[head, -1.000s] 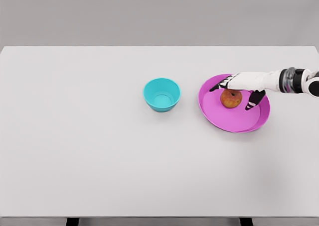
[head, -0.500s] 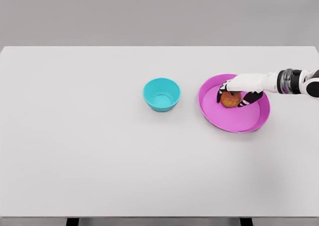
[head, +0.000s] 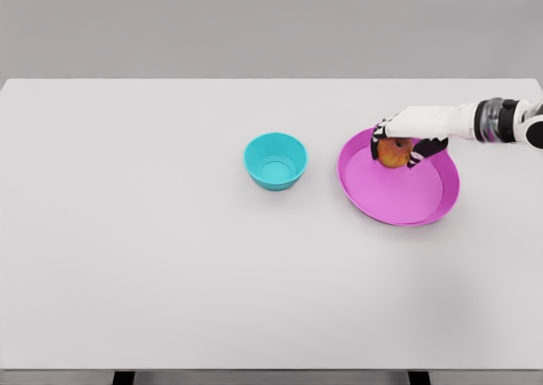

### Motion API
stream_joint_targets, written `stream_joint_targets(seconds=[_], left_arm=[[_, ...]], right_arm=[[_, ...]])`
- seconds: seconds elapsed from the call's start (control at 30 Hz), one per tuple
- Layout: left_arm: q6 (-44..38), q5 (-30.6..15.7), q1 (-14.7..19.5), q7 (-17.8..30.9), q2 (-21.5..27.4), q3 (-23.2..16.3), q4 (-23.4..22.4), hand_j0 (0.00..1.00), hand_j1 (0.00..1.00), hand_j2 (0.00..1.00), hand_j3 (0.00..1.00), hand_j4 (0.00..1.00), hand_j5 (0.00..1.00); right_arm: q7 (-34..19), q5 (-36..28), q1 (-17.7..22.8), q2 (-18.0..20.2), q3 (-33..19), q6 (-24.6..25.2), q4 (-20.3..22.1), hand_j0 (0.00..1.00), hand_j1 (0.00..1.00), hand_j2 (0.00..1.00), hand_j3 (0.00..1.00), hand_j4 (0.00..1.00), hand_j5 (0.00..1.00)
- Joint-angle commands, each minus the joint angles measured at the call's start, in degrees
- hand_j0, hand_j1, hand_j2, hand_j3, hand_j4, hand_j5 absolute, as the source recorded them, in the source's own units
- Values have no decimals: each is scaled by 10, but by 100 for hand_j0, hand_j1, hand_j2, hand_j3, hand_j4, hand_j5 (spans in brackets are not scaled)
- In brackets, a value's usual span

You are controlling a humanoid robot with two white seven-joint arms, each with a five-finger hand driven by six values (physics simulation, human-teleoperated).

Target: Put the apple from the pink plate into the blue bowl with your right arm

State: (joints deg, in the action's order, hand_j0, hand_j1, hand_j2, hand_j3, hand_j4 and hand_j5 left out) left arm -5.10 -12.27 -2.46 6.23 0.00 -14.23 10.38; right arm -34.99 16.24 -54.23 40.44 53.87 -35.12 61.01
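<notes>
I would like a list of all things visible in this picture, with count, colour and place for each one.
table: one, white, fills most of the view; two dark legs show at the bottom edge.
bowl: one, blue-turquoise, near the table's middle, left of the plate; nothing inside it.
plate: one, pink, on the right part of the table.
apple: one, red-orange, over the plate's far part, held in the hand.
wall: one, grey, behind the table.
right arm: one, white with a dark wrist band, comes in from the right edge.
right hand: one, white with black fingers, curled around the apple.
left arm: not in view.
</notes>
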Motion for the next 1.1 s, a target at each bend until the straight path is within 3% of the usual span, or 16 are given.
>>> stream_joint_targets(seconds=[0.0, 0.33, 1.07], left_arm=[[0, 0, 0, 0, 0, 0, 0, 100, 100, 100, 100, 100, 100], [0, 0, 0, 0, 0, 0, 0, 100, 100, 100, 100, 100, 100], [0, 0, 0, 0, 0, 1, 0, 100, 100, 100, 100, 100, 100]], right_arm=[[0, -3, 0, 1, -2, 1, 2, 46, 46, 46, 46, 46, 46], [0, -4, -20, -3, -3, 1, 57, 46, 46, 46, 46, 46, 46], [0, -3, -52, -94, 6, 1, 66, 46, 46, 46, 46, 46, 46]])
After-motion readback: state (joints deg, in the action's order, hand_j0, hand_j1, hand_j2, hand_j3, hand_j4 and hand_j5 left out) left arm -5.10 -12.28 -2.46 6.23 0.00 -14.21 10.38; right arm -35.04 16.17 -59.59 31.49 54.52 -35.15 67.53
